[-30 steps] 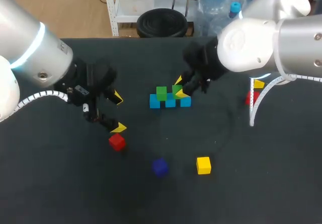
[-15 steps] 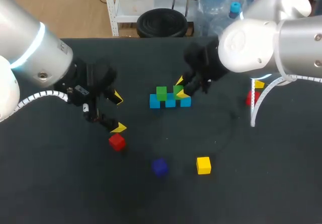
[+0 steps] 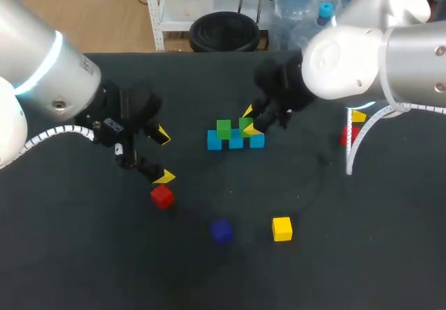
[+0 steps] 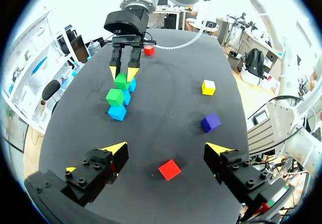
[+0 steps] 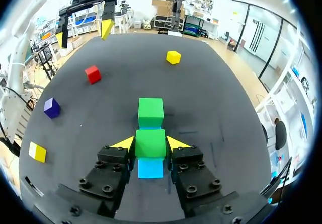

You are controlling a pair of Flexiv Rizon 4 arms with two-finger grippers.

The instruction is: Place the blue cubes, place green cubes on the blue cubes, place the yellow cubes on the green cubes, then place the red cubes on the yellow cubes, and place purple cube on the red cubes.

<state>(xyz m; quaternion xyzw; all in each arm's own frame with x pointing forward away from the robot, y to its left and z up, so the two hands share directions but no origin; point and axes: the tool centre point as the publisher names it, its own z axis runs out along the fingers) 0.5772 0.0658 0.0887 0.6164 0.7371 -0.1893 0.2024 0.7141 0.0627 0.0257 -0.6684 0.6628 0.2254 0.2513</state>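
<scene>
Three blue cubes [image 3: 235, 141] lie in a row at mid-table. One green cube [image 3: 224, 129] rests on top of them. My right gripper [image 3: 249, 120] is shut on a second green cube [image 5: 150, 142], holding it beside the first and over a blue cube [image 5: 150, 167]; whether it touches the blue one I cannot tell. My left gripper [image 4: 167, 149] stands wide open with nothing in it, just above a red cube [image 4: 169, 169]. A purple cube [image 3: 221, 231] and a yellow cube [image 3: 281, 228] lie nearer the front.
At the right, a second red cube [image 3: 346, 136] and a second yellow cube [image 3: 358, 116] sit partly behind my right arm's white cable [image 3: 352, 150]. The tabletop [image 3: 348, 254] is black.
</scene>
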